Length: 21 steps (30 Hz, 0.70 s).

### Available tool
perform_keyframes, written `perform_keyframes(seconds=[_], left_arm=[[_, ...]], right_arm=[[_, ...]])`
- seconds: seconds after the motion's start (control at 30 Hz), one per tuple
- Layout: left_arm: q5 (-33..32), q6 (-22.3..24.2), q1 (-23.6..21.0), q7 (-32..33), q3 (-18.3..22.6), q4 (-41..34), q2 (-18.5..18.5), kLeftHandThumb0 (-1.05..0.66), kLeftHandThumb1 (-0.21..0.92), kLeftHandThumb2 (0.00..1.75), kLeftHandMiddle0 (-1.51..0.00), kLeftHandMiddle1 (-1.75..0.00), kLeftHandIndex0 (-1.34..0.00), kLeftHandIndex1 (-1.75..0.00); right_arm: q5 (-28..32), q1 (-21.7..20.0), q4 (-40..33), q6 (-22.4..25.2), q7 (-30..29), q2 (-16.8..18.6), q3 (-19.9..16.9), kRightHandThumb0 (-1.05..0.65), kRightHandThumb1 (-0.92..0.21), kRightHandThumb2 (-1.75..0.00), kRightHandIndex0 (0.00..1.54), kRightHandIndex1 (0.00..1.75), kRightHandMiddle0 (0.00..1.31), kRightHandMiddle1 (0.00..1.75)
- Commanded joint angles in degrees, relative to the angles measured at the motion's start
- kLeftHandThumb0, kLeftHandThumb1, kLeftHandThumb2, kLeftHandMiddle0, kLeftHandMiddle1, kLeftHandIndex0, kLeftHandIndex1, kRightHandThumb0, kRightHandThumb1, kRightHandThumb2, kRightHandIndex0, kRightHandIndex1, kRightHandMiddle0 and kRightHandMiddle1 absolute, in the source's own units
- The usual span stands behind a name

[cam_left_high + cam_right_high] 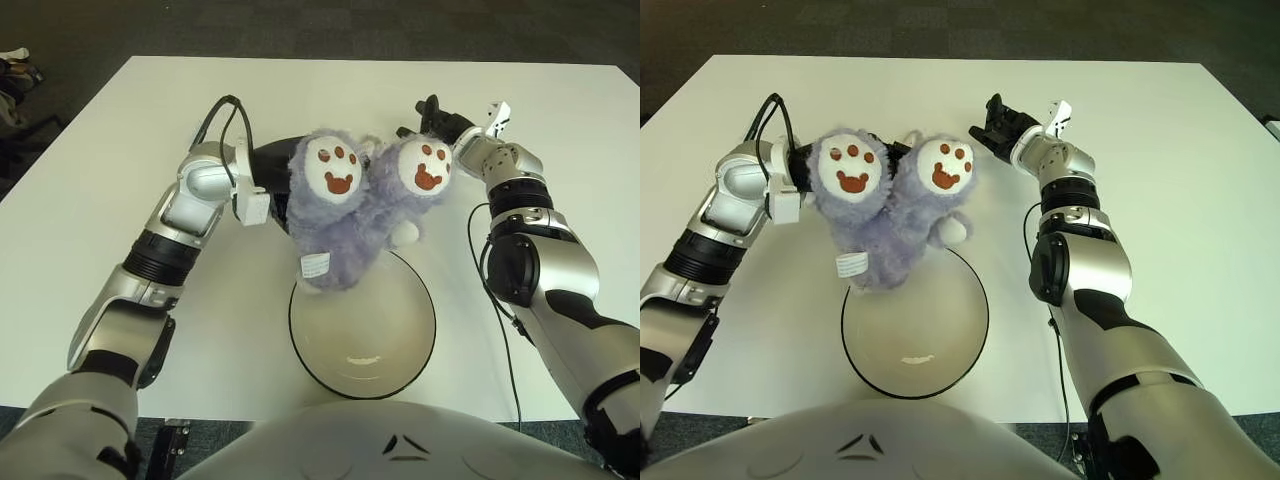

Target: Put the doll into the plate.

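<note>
The purple plush doll [345, 205] hangs upside down, its two white paw-print soles facing up at me. Its lower end with a white tag [315, 265] overlaps the far rim of the plate. The plate [400, 350] is white with a black rim and lies near the table's front edge, with nothing resting inside it. My left hand [268, 160] is mostly hidden behind the doll on its left side and grips it. My right hand [996, 120] is just right of the doll's right foot with fingers spread, and a small gap shows between them.
The white table [120, 300] stretches well to the left, right and back. Black cables loop over my left wrist [222, 115] and hang beside my right forearm [482, 250]. Some dark items [15, 65] sit off the table's far left corner.
</note>
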Motion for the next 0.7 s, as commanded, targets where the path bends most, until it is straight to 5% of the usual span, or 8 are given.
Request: perform_keyframes(seconds=[0.0, 0.13, 0.2, 0.37, 0.43, 0.67], left_arm=[[0.43, -0.43, -1.58, 0.21, 0.33, 0.77, 0.28, 0.0, 0.36, 1.26, -0.51, -1.74, -0.43, -1.72], [1.51, -5.16, -2.91, 2.35, 1.28, 4.78, -0.81, 0.0, 0.49, 1.09, -0.4, -1.72, -0.37, -1.71], [3.51, -9.72, -3.94, 3.98, 1.95, 7.61, -1.25, 0.18, 0.59, 0.93, -0.41, -1.68, -0.19, -1.56], [8.11, -18.98, -6.56, 7.54, 2.73, 13.64, -1.33, 0.32, 0.83, 0.52, -0.37, -1.6, -0.03, -1.31], [9.7, -22.94, -7.97, 8.82, 2.88, 16.27, -1.07, -0.13, 0.57, 0.8, -0.23, -1.32, -0.01, -1.17], [12.42, -29.59, -11.24, 11.87, 2.32, 22.53, -0.47, -0.47, 0.45, 0.96, -0.1, -0.88, 0.0, -0.88]], right_arm=[[-0.54, -2.2, 1.14, -1.16, -0.12, -0.46, -0.54, 0.01, -0.07, -1.43, 0.11, 1.15, 0.04, 1.36], [-0.4, -2.59, 1.95, -1.8, 0.04, -0.45, -0.72, 0.01, -0.07, -1.42, 0.1, 1.16, 0.04, 1.37], [-0.25, -2.81, 2.36, -2.09, 0.11, -0.45, -0.93, 0.0, -0.06, -1.42, 0.11, 1.17, 0.04, 1.37], [-0.39, -3.35, 3.53, -3.15, 0.47, -0.46, -1.06, 0.0, -0.06, -1.41, 0.12, 1.19, 0.04, 1.38], [-0.5, -3.57, 3.87, -3.5, 0.65, -0.5, -1.05, -0.01, -0.06, -1.41, 0.12, 1.19, 0.04, 1.38], [-0.89, -4.26, 5.13, -4.31, 1.04, -0.63, -0.82, -0.02, -0.06, -1.41, 0.12, 1.2, 0.02, 1.38]])
